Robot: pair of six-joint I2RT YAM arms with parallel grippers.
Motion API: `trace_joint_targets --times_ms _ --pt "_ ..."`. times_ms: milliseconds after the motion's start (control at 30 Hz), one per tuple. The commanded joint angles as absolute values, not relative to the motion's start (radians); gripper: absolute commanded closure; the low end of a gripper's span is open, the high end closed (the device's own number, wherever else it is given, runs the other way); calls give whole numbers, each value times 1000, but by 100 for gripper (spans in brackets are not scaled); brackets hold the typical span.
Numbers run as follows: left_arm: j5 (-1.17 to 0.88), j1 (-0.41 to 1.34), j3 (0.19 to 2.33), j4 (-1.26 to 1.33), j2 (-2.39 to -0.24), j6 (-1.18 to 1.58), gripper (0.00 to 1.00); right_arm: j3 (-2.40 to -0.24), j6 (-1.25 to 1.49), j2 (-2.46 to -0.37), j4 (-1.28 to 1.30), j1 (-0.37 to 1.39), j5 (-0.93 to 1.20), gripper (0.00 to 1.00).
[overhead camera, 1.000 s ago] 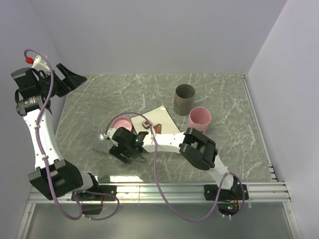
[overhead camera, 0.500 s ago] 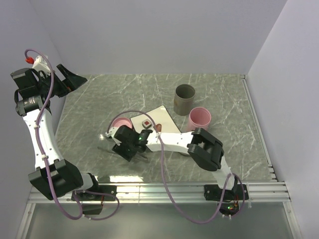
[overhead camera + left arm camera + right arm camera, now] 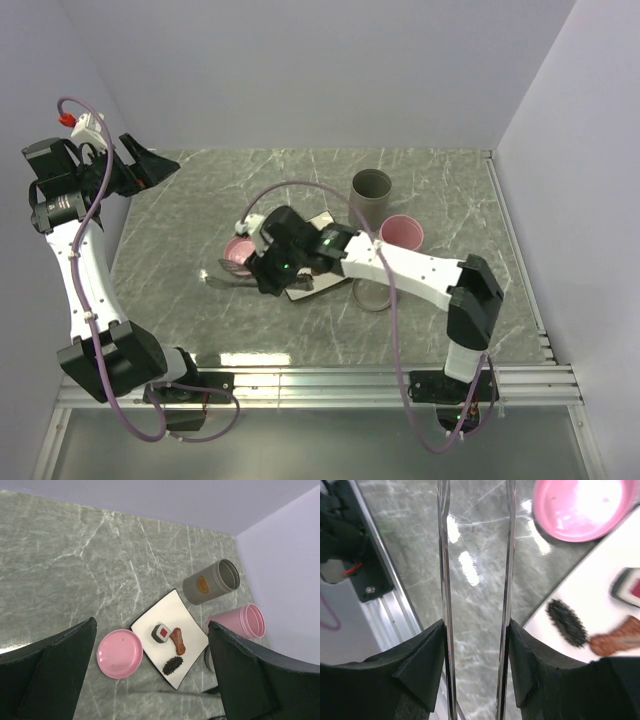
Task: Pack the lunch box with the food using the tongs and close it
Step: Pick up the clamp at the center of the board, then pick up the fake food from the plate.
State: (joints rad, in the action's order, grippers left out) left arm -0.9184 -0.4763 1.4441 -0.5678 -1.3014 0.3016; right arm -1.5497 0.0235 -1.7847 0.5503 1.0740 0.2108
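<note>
Thin silver tongs run up between my right gripper's pads, one arm against each pad, off the table. This gripper hangs over the near left corner of the white plate. The food lies on that plate: a white block with a red centre, a reddish-brown piece and a dark oblong. The lunch box parts are a pink tub, a grey tub, a grey lid and a pink lid left of the plate. My left gripper hangs open, high at the back left.
A grey lid lies on the marble table right of the plate, partly under the right arm. An aluminium rail runs along the near edge. Walls close off the back and both sides.
My right gripper has closed on the tongs, lifted them off the table and moved back and right over the plate's corner, its elbow swinging right. The left arm has barely moved.
</note>
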Motion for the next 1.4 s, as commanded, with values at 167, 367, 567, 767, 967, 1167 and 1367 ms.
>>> trace_joint_targets --times_ms 167,367,567,767,967,1167,1367 --pt "-1032 -482 1437 -574 -1233 210 1 -1496 9 -1557 584 904 401 44" --pt "-1037 -482 1404 -537 -1209 227 1 -1476 -71 -1459 630 844 203 44" --pt "-1097 -479 1362 -505 -1198 207 3 -1419 -77 -1371 657 723 247 44" --pt "-1111 -479 1263 -407 -1106 175 3 -1399 -101 -1381 725 669 276 47" --pt "-1117 -476 1249 -419 -1089 160 3 -1327 -101 -1381 727 667 226 48" --pt "-1101 -472 1232 -390 -1095 195 3 -1341 -63 -1451 704 667 222 47" --pt "-1080 -472 1224 -387 -1086 186 3 -1367 -40 -1534 690 667 209 46"
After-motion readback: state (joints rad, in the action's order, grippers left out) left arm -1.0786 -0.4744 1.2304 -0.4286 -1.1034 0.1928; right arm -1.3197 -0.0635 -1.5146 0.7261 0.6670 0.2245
